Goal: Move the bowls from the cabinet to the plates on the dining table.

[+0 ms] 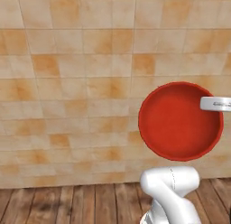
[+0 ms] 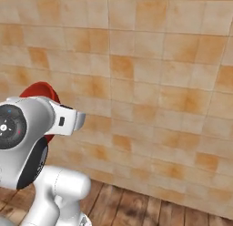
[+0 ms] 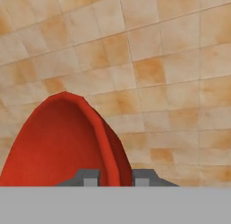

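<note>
My end effector (image 3: 116,177) is clamped on the rim of the red bowl (image 3: 58,146); in the hand view the two dark tips sit at bottom centre, one on either side of the bowl's wall, inside of the bowl to the left, outside to the right. Bowl fills lower left of that frame, tilted on edge.

Left base view: red bowl (image 1: 180,121) at centre right of frame, held up in the air, its open side facing the camera, so it's on its side rather than upright. A white part of my hand touches the bowl's rim at the right edge of the frame. My arm (image 1: 173,191) rises at lower centre-right, below the bowl.

Right base view: bowl (image 2: 42,95) at left, mostly hidden behind my arm's white wrist; just a red arc pokes out above and below it.

Behind everything: an orange-tan tiled wall (image 1: 67,83) and, along the bottom, wooden plank floor (image 1: 67,205).
</note>
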{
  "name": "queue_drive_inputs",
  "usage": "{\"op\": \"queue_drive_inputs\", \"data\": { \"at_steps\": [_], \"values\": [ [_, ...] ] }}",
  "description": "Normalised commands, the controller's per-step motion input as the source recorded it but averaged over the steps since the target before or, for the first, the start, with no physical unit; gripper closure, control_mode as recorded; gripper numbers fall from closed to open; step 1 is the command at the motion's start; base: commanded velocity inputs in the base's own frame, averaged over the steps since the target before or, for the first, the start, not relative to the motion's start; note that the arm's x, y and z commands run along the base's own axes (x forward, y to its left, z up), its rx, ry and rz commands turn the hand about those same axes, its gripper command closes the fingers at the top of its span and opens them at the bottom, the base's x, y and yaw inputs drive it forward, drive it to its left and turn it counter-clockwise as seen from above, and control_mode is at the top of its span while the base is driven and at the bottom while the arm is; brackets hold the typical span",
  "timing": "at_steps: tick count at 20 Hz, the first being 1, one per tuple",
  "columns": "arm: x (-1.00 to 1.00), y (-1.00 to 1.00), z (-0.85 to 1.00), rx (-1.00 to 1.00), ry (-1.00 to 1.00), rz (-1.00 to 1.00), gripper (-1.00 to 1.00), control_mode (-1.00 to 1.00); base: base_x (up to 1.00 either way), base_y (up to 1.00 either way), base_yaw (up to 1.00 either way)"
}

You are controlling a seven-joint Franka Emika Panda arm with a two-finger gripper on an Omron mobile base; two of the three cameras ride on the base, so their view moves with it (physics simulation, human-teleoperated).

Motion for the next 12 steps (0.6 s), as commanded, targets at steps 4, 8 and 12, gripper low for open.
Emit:
{"op": "queue_drive_inputs", "data": {
  "at_steps": [4,8,12],
  "values": [
    [0.0,0.0,0.0,0.0,0.0,0.0,1.0,1.0,0.01,0.0,0.39],
    [0.0,0.0,0.0,0.0,0.0,0.0,1.0,1.0,0.0,-0.07,0.39],
    [0.0,0.0,0.0,0.0,0.0,0.0,1.0,1.0,0.0,0.0,0.4]
  ]
}}
